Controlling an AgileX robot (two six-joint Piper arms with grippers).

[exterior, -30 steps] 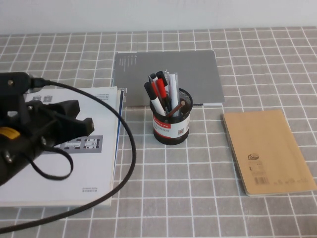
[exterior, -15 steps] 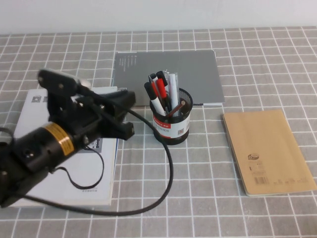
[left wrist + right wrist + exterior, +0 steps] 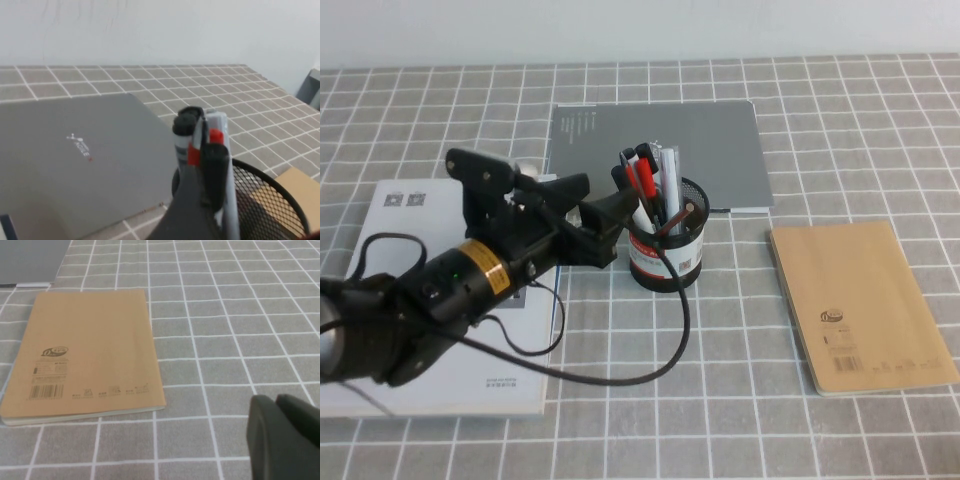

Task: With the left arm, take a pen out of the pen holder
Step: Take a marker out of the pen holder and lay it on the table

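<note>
Pens [image 3: 645, 185] stand bunched upright in the black mesh pen holder [image 3: 665, 260], one red-capped and a few black-capped, right in front of the left gripper [image 3: 608, 193]. That gripper is spread wide with nothing in it, its tips level with the pen caps and just short of them. In the left wrist view one dark finger [image 3: 192, 215] lines up under a black pen cap [image 3: 187, 124].

To my eye the worry is the crowding. The pens lean on one another, so jaws closing here could catch two at once, or clip only a cap and let the barrel slip. The holder looks light and stands free on the checked cloth [image 3: 720, 420]. A finger pushing on the rim instead of passing above it, or a pull at a slant rather than straight up, could tip it away from the gripper and spill everything. The arm's black cable [image 3: 682, 320] passes in front of the holder and hangs in a loop above the cloth. I would guess it could drag on the holder when the arm lifts.

Beyond the holder lies a grey book [image 3: 710, 140], under the arm a white booklet [image 3: 490, 385], and well off past the holder a brown notebook [image 3: 860, 300]. The right gripper [image 3: 282, 437] sits over the cloth near that notebook, away from the work.
</note>
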